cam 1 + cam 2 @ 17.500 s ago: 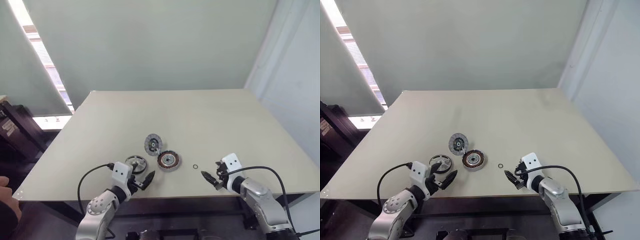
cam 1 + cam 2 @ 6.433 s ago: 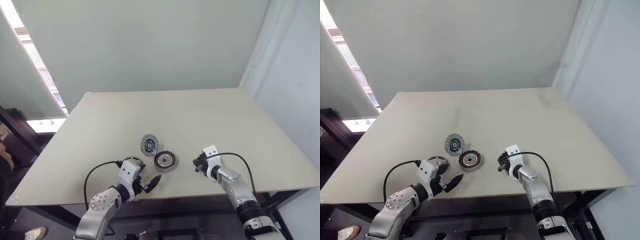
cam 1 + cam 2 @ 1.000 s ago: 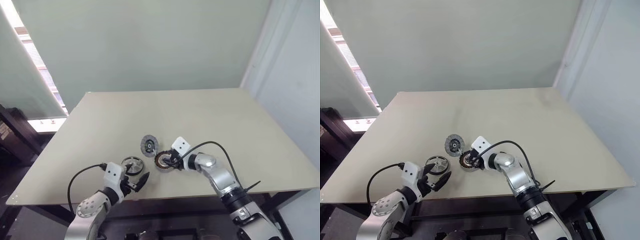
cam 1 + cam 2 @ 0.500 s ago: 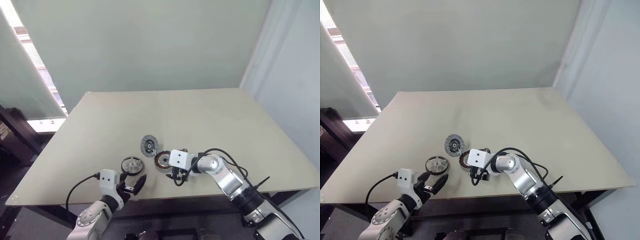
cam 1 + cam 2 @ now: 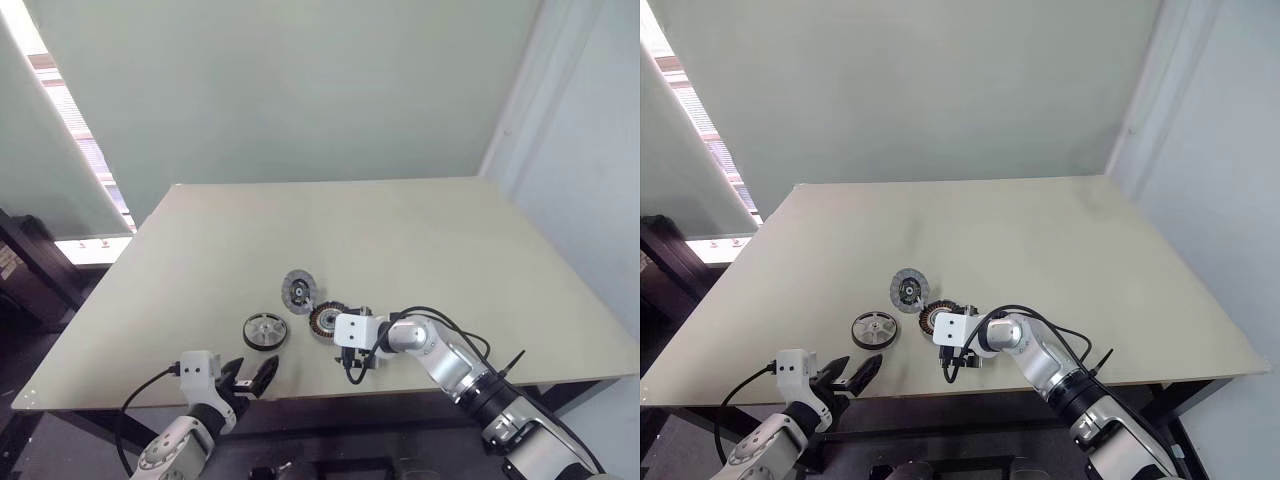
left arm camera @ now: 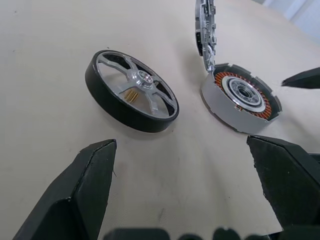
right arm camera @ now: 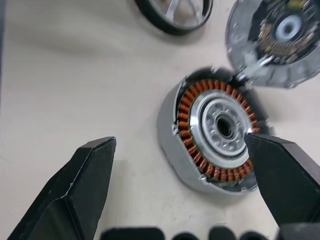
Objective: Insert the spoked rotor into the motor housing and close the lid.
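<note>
The beige table point(image 5: 420, 240) carries three small parts near its front edge. The right gripper point(image 5: 352, 368) hangs just before the motor housing point(image 7: 217, 130), fingers spread, holding nothing. The left gripper point(image 5: 252, 380) waits spread. The spoked rotor point(image 6: 131, 91) lies flat beside the housing; the lid point(image 5: 298, 290) leans against it.
</note>
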